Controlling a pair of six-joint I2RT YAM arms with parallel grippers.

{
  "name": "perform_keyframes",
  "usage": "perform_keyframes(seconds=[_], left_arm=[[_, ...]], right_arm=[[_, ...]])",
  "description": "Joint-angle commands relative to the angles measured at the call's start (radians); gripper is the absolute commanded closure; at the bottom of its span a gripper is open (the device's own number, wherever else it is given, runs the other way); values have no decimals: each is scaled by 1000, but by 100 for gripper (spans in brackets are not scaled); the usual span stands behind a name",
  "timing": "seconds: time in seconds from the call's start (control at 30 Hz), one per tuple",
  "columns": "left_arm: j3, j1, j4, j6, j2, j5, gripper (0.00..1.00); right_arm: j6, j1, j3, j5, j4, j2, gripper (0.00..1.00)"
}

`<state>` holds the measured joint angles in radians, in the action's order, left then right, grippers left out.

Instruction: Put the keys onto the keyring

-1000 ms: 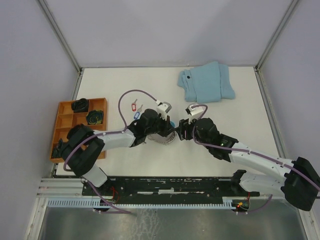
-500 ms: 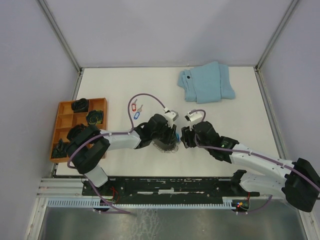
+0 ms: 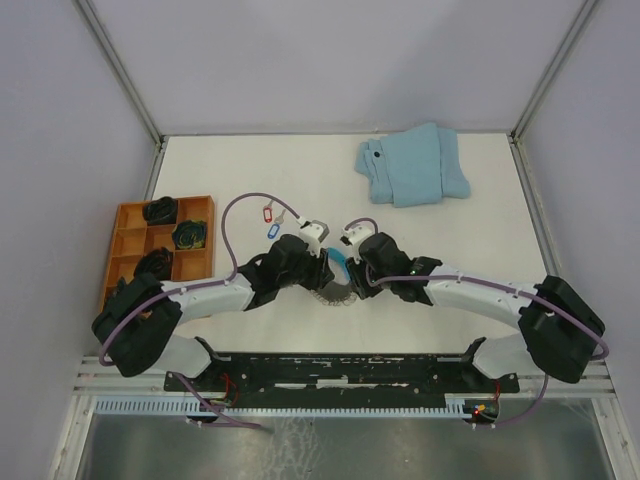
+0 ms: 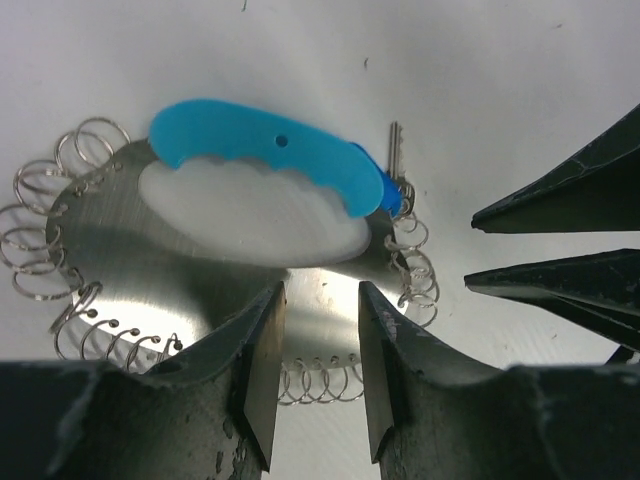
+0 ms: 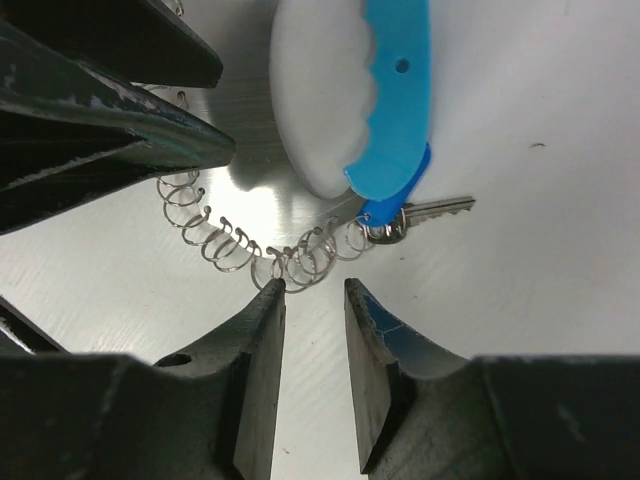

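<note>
The keyring (image 3: 337, 285) lies on the table between both grippers: a shiny oval plate (image 4: 150, 260) with a bright blue curved section (image 4: 260, 155) and small wire loops (image 5: 215, 245) around its edge. One silver key (image 5: 440, 208) with a blue tag (image 4: 390, 195) hangs on a loop. My left gripper (image 4: 320, 340) is open over the plate's near edge, holding nothing. My right gripper (image 5: 315, 290) is open by a narrow gap, its left fingertip at the loops. Two loose keys, one with a red tag (image 3: 266, 213) and one with a blue tag (image 3: 273, 230), lie behind the left arm.
A folded light-blue cloth (image 3: 413, 165) lies at the back right. An orange compartment tray (image 3: 130, 240) with dark items stands at the left edge. The right gripper's fingers (image 4: 560, 250) point in close beside the left gripper.
My left gripper has opened from shut. The right arm has come down at the keyring and its jaws have narrowed. The keyring now lies flat between the two grippers.
</note>
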<state>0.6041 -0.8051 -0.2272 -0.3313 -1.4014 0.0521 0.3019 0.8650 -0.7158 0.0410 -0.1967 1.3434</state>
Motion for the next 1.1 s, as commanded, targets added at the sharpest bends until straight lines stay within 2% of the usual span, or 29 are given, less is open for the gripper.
perform_keyframes(seconds=[0.0, 0.43, 0.6, 0.8, 1.07], left_arm=[[-22, 15, -30, -46, -12, -17, 58], [-9, 24, -42, -32, -77, 2, 59], [-10, 25, -42, -28, -78, 3, 60], [-9, 25, -41, -25, -82, 7, 60], [-6, 25, -35, -18, -85, 11, 60]], right_arm=[[-11, 24, -75, -44, 30, 67, 63], [-2, 61, -120, 62, 18, 193, 70], [-9, 66, -125, 95, 14, 206, 71], [-12, 69, -127, 97, 14, 223, 77], [-24, 73, -138, 124, -5, 239, 77]])
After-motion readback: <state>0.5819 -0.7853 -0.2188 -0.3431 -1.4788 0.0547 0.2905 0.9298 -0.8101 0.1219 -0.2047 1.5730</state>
